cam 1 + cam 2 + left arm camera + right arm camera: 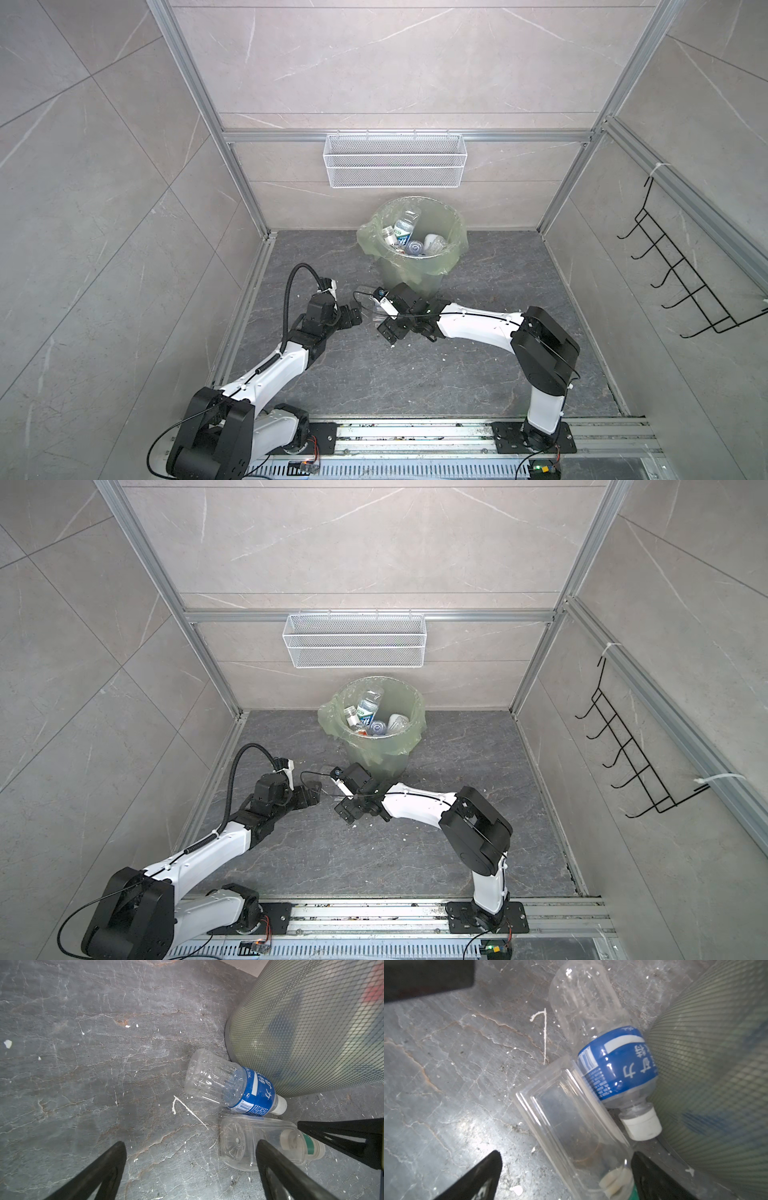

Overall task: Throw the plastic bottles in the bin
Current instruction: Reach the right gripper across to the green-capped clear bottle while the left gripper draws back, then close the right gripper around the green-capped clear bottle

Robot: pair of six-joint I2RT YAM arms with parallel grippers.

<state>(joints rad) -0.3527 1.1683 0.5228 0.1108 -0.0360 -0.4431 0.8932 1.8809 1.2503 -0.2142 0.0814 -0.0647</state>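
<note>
Two plastic bottles lie on the dark floor against the foot of the bin [311, 1028]. One is clear with a blue label [234, 1084] [616, 1064] and a white cap. The other is a clear square bottle [245, 1142] [571, 1115] with a green band round its neck. My right gripper [566, 1154] [380, 316] is open, and the square bottle's neck end lies between its fingers. Just beside that bottle's base, my left gripper [191, 1142] [353, 316] is open over bare floor. The pale green bin [453, 232] [415, 712] holds several bottles [403, 230].
A white wire mesh basket [395, 160] hangs on the back wall above the bin. A black hook rack [685, 282] is on the right wall. Tiled walls and aluminium frame posts close in the floor. White flecks [187, 1109] are scattered on it.
</note>
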